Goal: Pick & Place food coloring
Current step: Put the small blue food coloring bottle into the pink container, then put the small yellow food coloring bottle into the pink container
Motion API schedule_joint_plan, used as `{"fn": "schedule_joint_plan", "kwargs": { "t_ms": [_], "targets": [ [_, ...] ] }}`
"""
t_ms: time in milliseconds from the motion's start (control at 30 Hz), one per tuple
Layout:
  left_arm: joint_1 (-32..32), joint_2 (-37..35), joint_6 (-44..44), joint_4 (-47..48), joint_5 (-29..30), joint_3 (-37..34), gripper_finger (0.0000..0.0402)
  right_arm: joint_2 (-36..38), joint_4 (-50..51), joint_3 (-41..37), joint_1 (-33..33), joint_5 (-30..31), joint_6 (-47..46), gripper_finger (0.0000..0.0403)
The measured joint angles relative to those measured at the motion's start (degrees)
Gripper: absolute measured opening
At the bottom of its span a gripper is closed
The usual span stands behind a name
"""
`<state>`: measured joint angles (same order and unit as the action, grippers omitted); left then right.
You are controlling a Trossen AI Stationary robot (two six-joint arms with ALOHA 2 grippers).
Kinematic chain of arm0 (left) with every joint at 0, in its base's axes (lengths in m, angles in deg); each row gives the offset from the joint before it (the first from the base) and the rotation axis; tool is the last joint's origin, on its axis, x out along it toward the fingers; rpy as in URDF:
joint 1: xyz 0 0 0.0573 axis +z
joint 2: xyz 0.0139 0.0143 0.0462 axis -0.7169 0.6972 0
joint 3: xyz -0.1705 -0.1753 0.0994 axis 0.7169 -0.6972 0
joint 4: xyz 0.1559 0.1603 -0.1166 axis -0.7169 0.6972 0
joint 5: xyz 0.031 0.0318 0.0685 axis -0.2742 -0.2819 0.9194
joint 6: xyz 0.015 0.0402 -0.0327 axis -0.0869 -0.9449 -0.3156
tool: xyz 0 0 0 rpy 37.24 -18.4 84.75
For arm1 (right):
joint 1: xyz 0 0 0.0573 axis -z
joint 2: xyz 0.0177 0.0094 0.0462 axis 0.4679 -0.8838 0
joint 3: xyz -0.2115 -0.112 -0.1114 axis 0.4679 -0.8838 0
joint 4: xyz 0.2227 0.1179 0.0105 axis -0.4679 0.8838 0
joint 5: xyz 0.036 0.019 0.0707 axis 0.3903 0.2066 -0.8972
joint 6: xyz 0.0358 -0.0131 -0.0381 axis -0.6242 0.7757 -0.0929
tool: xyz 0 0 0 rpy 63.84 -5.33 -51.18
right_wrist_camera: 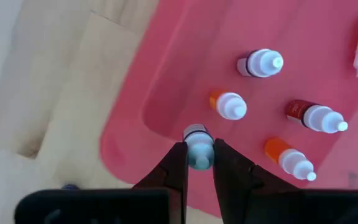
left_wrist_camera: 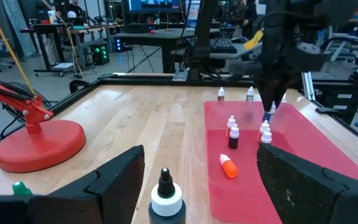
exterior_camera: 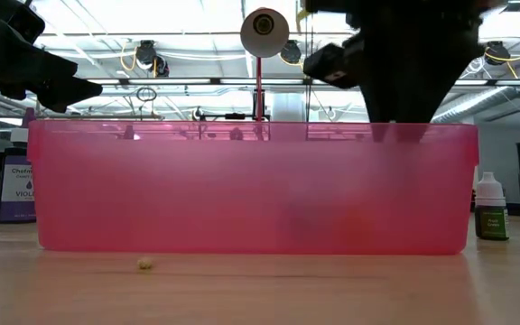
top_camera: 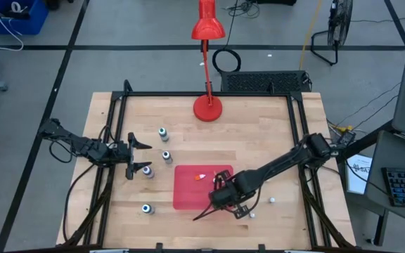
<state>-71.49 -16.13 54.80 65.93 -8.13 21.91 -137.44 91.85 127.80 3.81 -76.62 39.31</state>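
A purple carton (exterior_camera: pixel 14 188) at the table's edge read "VIOL" — the rest was cut off. The right gripper (right_wrist_camera: pixel 198 163) pinched a white-capped food coloring bottle (right_wrist_camera: pixel 198 144) over the red tray (right_wrist_camera: pixel 166 74); the left gripper (top_camera: pixel 138 156) waited spread open beside a bottle on the table (left_wrist_camera: pixel 167 198)

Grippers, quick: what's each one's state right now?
Left gripper: open, empty, over the table's left side.
Right gripper: shut on a teal-capped bottle, above the red tray.

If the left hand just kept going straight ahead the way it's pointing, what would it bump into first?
Probably the small black-capped bottle standing on the table just ahead of the open left hand; the red tray lies beyond, though depth is uncertain.
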Motion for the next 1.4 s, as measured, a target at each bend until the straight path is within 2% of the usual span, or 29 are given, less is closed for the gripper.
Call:
{"fn": "schedule_joint_plan", "kwargs": {
  "t_ms": [500,767,1067,1233,1400],
  "targets": [
    [-0.02,-0.01,0.0,-0.02,0.0,0.02,0.0305,0.05,-8.67,-7.61,1.98,-0.02,1.25,0.0042],
    [-0.01,0.01,0.0,-0.04,0.0,0.02,0.0305,0.37,-9.18,-8.31,1.94,-0.04,-0.86,0.0092],
    [-0.02,-0.01,-0.01,-0.02,0.0,0.01,0.0305,4.39,-9.79,-8.34,1.43,0.02,-0.92,0.0104],
    [0.01,0.01,-0.02,-0.02,0.0,0.02,0.0305,8.9,-4.2,-8.34,1.43,0.72,-0.92,0.0102],
    [-0.02,0.01,-0.02,-0.02,0.0,0.01,0.0305,13.37,3.78,-12.35,1.43,9.26,-2.97,0.0103]
  ]
}}
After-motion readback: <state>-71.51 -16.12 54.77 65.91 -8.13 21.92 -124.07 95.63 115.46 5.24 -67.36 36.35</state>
